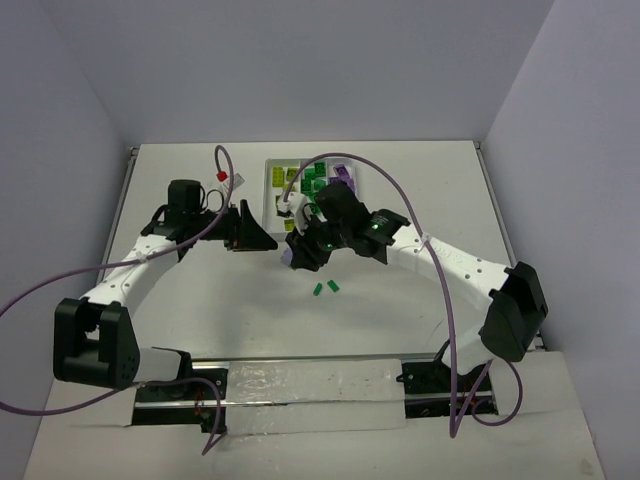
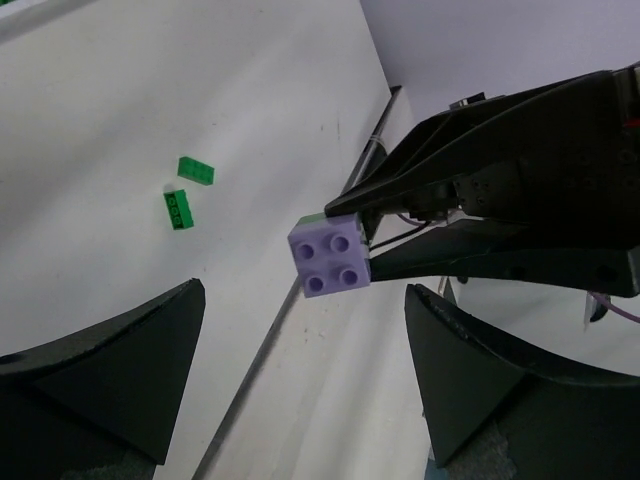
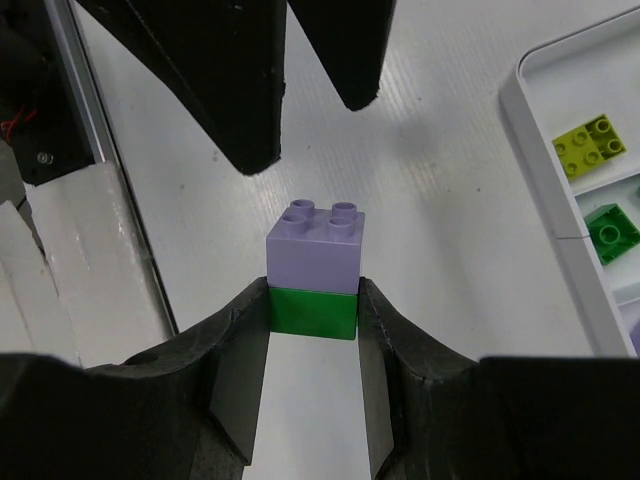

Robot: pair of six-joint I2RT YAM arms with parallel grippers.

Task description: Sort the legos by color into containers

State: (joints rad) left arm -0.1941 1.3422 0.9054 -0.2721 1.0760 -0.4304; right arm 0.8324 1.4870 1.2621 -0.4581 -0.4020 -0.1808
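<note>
— Right gripper (image 3: 313,297), state?
— Closed on a two-brick stack. Its jaws clamp only the green brick (image 3: 313,312), by two opposite side walls. The lilac brick (image 3: 313,245) sits on top, studs outward, clear of the jaws.
— Why grip the lower brick alone?
— Judgement: the stack mixes two colours and cannot be sorted as one piece. Clamping one brick leaves the other free for a second grip.
— Left gripper (image 2: 300,310), state?
— Wide open, holding nothing. It faces the stack head-on, and the lilac brick lies ahead of the gap between its fingers, untouched. Step in hand, as judged: close on the lilac brick, then pull the two apart.
— Risk?
— The exposed lilac walls are short. An off-centre closure may tilt the brick or drag the green brick out of the clamp.
— Location of the stack?
— Held above the table (image 1: 230,320), near the tray (image 1: 270,170) but outside it.
— Remaining work?
— Two loose green bricks (image 2: 196,171) lie on the table, apart from the tray. The tray compartments hold yellow-green, green and purple pieces.
</note>
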